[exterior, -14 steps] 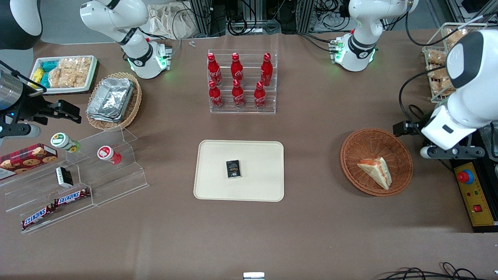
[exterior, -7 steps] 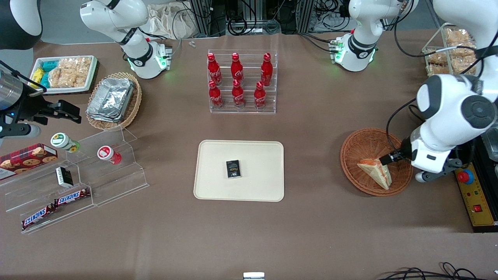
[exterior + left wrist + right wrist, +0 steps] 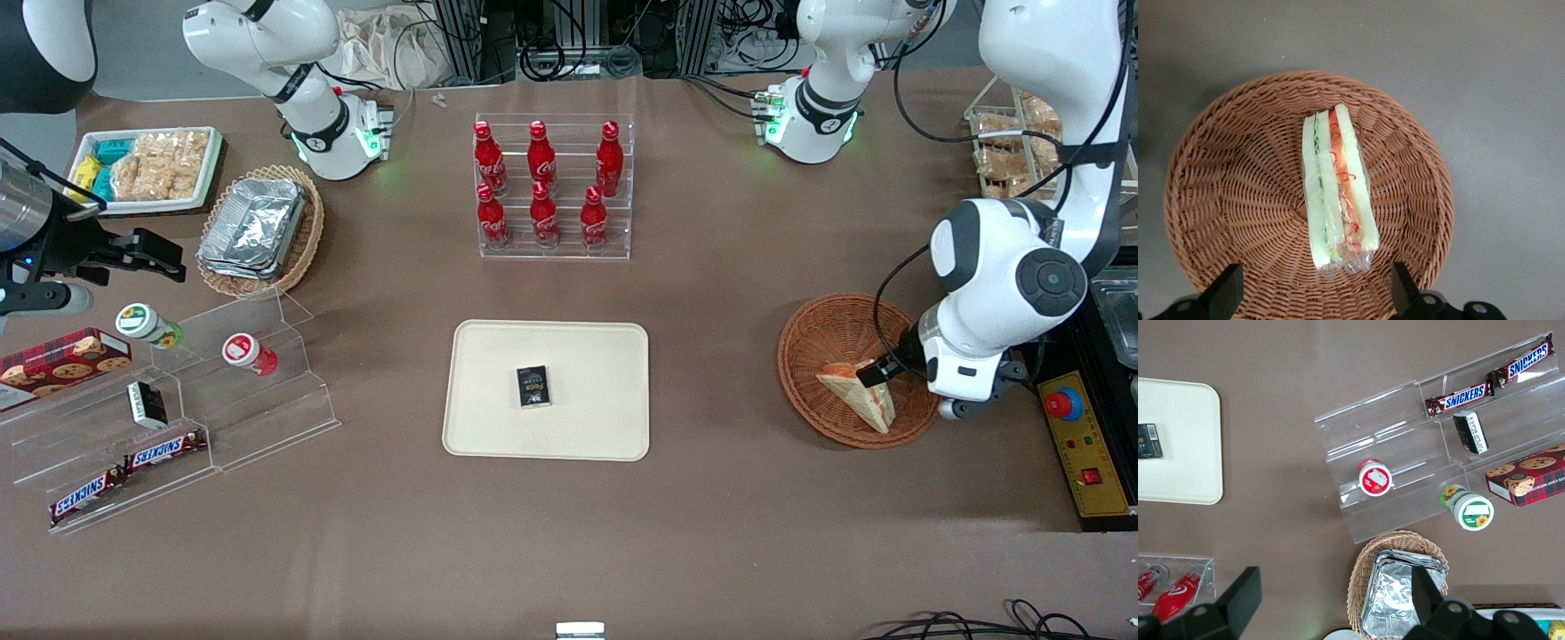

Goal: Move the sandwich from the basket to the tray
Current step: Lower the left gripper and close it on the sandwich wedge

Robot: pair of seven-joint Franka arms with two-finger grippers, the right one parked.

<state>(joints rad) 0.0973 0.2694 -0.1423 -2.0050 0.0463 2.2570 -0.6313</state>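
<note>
The sandwich (image 3: 855,391), a plastic-wrapped white-bread wedge with red and green filling, lies in the round reddish-brown wicker basket (image 3: 827,333) toward the working arm's end of the table. The wrist view shows the sandwich (image 3: 1338,190) on edge near the basket's (image 3: 1225,200) centre. My gripper (image 3: 1317,293) hangs open well above the basket with its fingertips still high over the sandwich, touching nothing. In the front view the gripper (image 3: 876,372) appears over the sandwich's edge. The cream tray (image 3: 587,356) lies mid-table, holding a small black packet (image 3: 532,387).
A clear rack of red bottles (image 3: 551,187) stands farther from the front camera than the tray. A yellow control box with a red button (image 3: 1076,436) lies beside the basket. Clear shelves with snacks (image 3: 169,418) and a tan basket of foil containers (image 3: 258,227) sit toward the parked arm's end.
My arm has come down over the basket. The gripper now hangs well above the sandwich. The sandwich and basket have not moved.
</note>
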